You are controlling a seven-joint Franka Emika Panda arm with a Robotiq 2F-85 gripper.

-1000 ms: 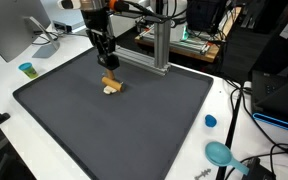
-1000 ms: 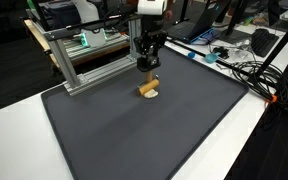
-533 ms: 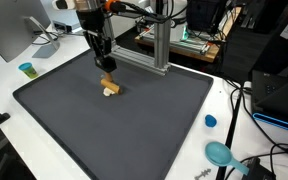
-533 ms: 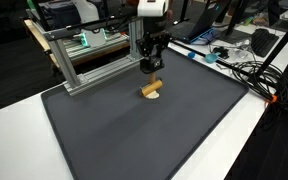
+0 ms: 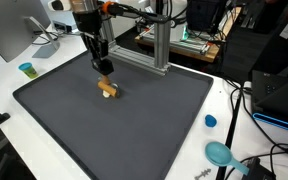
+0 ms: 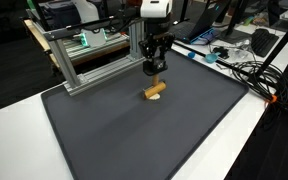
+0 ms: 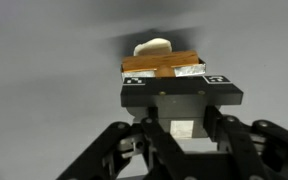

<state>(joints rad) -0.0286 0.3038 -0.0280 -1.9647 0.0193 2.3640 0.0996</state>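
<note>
A small brown wooden roller (image 5: 108,90) with a cream piece against it is held over the dark grey mat (image 5: 134,125), toward the back. It shows in both exterior views (image 6: 155,92) and in the wrist view (image 7: 164,63). My gripper (image 5: 105,68) holds it from above, also seen from the other side (image 6: 156,70). In the wrist view the gripper (image 7: 182,95) has its fingertips apart, with the roller beyond them, held by its handle. The jaws look partly open and hold the roller.
An aluminium frame (image 5: 154,50) stands behind the mat (image 6: 84,60). A small blue cup (image 5: 26,69), a blue cap (image 5: 210,121) and a teal object (image 5: 220,153) sit on the white table. Cables (image 6: 246,70) lie beside the mat.
The gripper has moved a little sideways with the roller. The roller stays over the mat, slightly turned.
</note>
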